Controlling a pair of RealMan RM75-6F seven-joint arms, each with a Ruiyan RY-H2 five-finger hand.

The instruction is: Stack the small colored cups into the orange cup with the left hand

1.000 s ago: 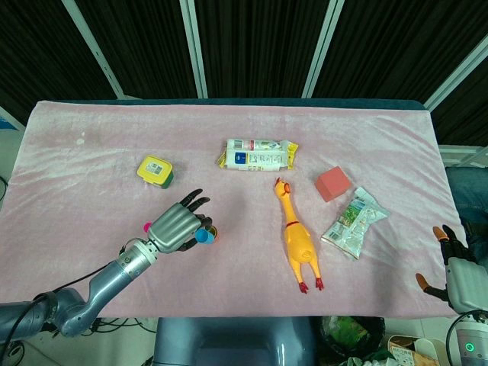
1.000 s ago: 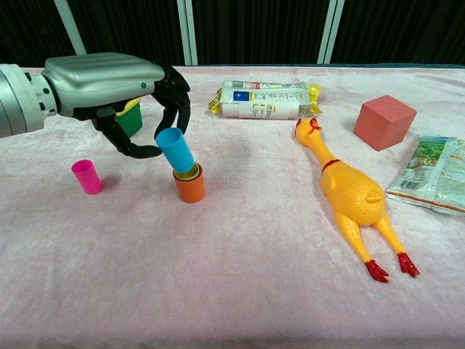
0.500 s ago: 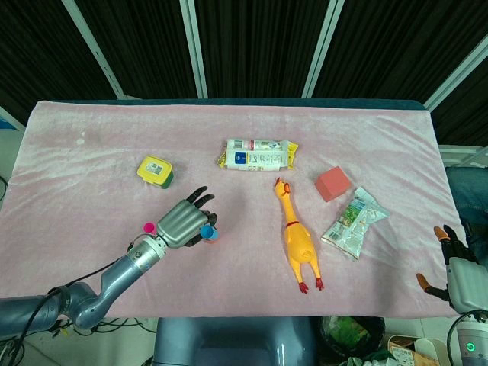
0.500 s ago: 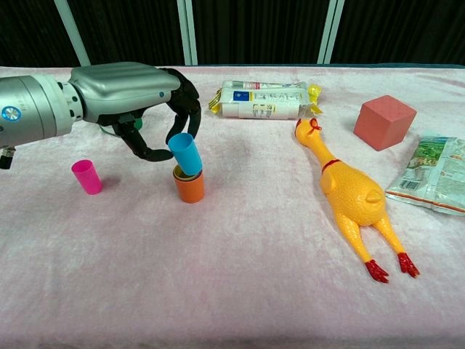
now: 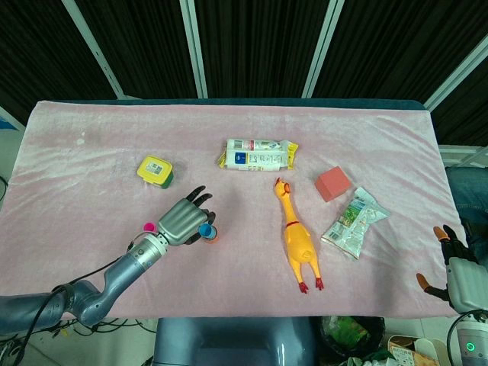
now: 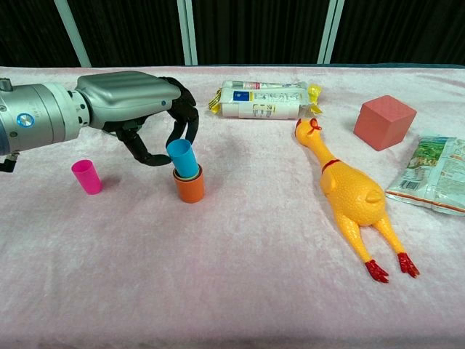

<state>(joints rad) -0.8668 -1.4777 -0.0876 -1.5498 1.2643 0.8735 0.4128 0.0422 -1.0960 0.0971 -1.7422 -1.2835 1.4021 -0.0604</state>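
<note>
One blue cup (image 6: pixel 182 157), tilted, sat partly in orange cup (image 6: pixel 189 187); we saw left hand (image 6: pixel 138 109) still pinching it. Pink cup (image 6: pixel 86 177) stood apart, further left. Right hand (image 5: pixel 456 267): it was open and empty.

The head view looks steeply down from above the near table edge, far enough back to take in the whole pink cloth (image 5: pixel 366 122) and dark slatted panels at 12 o'clock. The chest view sits low and close, facing 12 o'clock across the cloth (image 6: pixel 240 291) at a shallow angle. Both share the middle: the rubber chicken (image 5: pixel 296 240) (image 6: pixel 349 193), red block (image 5: pixel 333 184) (image 6: pixel 384 121), wrapped packet (image 5: pixel 258 155) (image 6: pixel 263 100) and left hand (image 5: pixel 183 219) (image 6: pixel 134 98). Only the head view catches the right hand (image 5: pixel 457 271) at 4 o'clock.
</note>
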